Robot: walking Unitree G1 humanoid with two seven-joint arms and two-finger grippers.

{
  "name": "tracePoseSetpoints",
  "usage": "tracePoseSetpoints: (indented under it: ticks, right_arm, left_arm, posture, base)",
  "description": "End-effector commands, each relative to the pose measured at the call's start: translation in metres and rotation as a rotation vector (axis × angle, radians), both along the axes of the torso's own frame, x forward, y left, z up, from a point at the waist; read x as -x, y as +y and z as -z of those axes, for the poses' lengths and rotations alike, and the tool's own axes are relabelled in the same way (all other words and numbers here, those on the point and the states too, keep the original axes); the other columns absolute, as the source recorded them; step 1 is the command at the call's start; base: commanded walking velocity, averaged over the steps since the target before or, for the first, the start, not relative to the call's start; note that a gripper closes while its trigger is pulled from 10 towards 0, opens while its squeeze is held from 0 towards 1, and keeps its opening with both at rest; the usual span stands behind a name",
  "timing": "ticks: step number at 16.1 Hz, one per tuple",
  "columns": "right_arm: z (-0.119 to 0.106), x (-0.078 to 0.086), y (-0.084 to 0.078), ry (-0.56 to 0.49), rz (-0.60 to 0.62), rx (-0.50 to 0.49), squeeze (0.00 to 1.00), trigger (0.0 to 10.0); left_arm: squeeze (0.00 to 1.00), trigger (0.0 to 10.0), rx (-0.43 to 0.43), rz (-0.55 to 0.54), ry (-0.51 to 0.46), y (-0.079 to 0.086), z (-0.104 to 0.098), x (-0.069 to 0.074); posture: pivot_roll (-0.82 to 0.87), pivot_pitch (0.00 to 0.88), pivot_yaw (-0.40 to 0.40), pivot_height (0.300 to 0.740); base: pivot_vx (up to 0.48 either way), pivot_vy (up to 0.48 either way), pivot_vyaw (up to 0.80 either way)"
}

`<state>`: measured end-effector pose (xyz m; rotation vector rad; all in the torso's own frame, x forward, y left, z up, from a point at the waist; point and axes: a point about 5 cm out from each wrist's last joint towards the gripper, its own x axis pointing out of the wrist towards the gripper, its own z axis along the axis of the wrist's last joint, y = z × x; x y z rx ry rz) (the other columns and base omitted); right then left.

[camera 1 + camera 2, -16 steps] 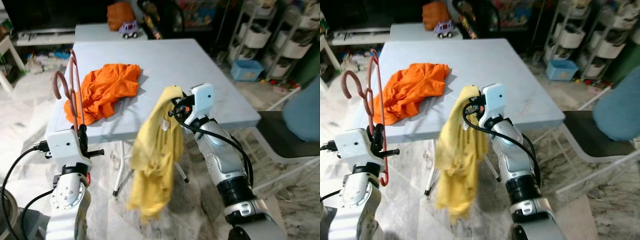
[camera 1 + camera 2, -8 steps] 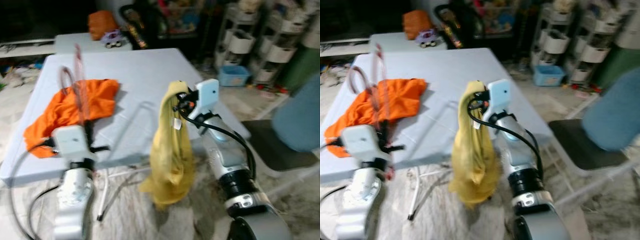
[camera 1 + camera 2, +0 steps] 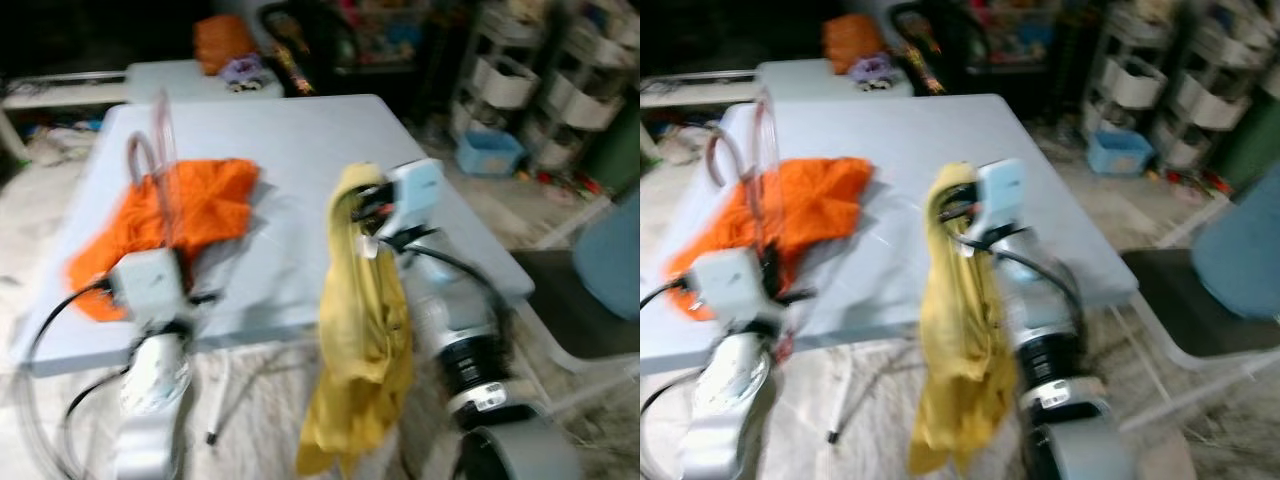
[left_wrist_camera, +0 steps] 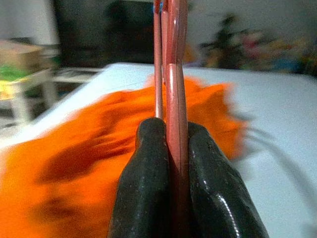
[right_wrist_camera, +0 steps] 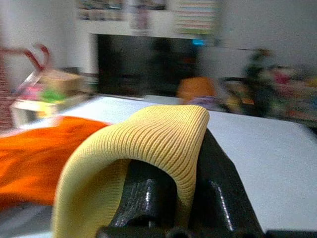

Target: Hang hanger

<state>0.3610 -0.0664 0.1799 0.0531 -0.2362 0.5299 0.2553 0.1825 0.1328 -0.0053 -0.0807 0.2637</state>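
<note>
A blurred view from a robot's head, looking down at a pale blue-grey folding counter [image 3: 320, 150] in a cluttered room. The left gripper [image 4: 171, 144] is raised at the near left edge of the counter, its two black fingers [image 4: 143, 178] pressed together on the thin stem of a reddish-pink hanger [image 3: 152, 175]. The hanger stands upright above the gripper, its hook curling over at the top, in front of an orange garment [image 3: 185, 210] that lies crumpled on the left part of the counter. In the left wrist view the hanger's stem runs straight up between the fingers, with the orange garment spread out behind it.

The right gripper [image 5: 168, 193] is held up at the near right edge of the counter, clamped on a yellow ribbed garment [image 3: 362, 340]. The cloth folds over the top of the gripper and hangs down in a long bunch in front of the silver right arm [image 3: 455, 320], well clear of the counter top. In the right wrist view the ribbed yellow edge [image 5: 148, 139] drapes over the black fingers [image 5: 220, 198].

At the far end, a second small counter [image 3: 190, 72] carries a toy car [image 3: 243, 68] and an orange bag [image 3: 222, 40]. White tiered storage racks [image 3: 560, 95] stand at the far right, with a light blue bin [image 3: 487, 152] on the floor near them. A blue rounded shape, possibly a seat back [image 3: 612, 262], sits at the right edge
</note>
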Motion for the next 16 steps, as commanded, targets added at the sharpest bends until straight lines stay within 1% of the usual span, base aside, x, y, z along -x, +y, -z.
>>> tracePoseSetpoints:
  ticks: [1, 6, 9, 11, 13, 14, 15, 16]
  right_arm:
    - [-0.016, -0.005, -0.008, -0.063, 0.018, -0.006, 0.00, 10.0]
    - [-0.024, -0.012, -0.008, -0.071, 0.032, -0.019, 0.00, 10.0]
    - [-0.037, -0.020, -0.005, -0.078, 0.011, -0.033, 0.00, 10.0]
    - [-0.048, -0.027, -0.002, -0.066, -0.011, -0.029, 0.00, 10.0]
    - [-0.065, -0.038, 0.004, -0.034, -0.044, -0.022, 0.00, 10.0]
    - [-0.067, -0.039, 0.005, -0.025, -0.051, -0.023, 0.00, 10.0]
    - [-0.085, -0.045, 0.012, -0.016, -0.080, 0.002, 0.00, 10.0]
    - [-0.090, -0.047, 0.014, -0.005, -0.087, 0.004, 0.00, 10.0]
  left_arm:
    - [0.00, 10.0, -0.001, 0.023, -0.003, -0.006, -0.001, -0.001]
    - [0.00, 10.0, -0.002, 0.022, 0.000, -0.008, -0.001, -0.001]
    - [0.00, 10.0, -0.001, 0.027, -0.006, -0.010, -0.004, -0.004]
    - [0.00, 10.0, 0.015, 0.033, -0.006, -0.011, -0.003, -0.004]
    - [0.00, 10.0, 0.028, 0.047, -0.002, -0.016, -0.001, -0.004]
    - [0.00, 10.0, 0.028, 0.049, -0.002, -0.016, -0.001, -0.004]
    - [0.00, 10.0, 0.031, 0.052, -0.002, -0.018, -0.001, -0.005]
    - [0.00, 10.0, 0.031, 0.052, -0.002, -0.018, -0.001, -0.005]
  posture:
    - [0.12, 0.000, -0.033, 0.740]
    - [0.11, 0.000, -0.017, 0.740]
    - [0.11, 0.000, -0.012, 0.740]
    - [0.10, 0.000, -0.018, 0.740]
    - [0.11, 0.000, -0.034, 0.740]
    - [0.11, 0.000, -0.034, 0.740]
    - [0.11, 0.000, -0.044, 0.740]
    - [0.11, 0.000, -0.048, 0.740]
  base:
    - [0.000, 0.000, 0.54]
    - [0.000, 0.000, 0.55]
    - [0.000, 0.000, 0.00]
    - [0.000, 0.000, 0.00]
    - [0.000, 0.000, 0.00]
    - [0.000, 0.000, 0.00]
    - [0.000, 0.000, 0.00]
    - [0.000, 0.000, 0.00]
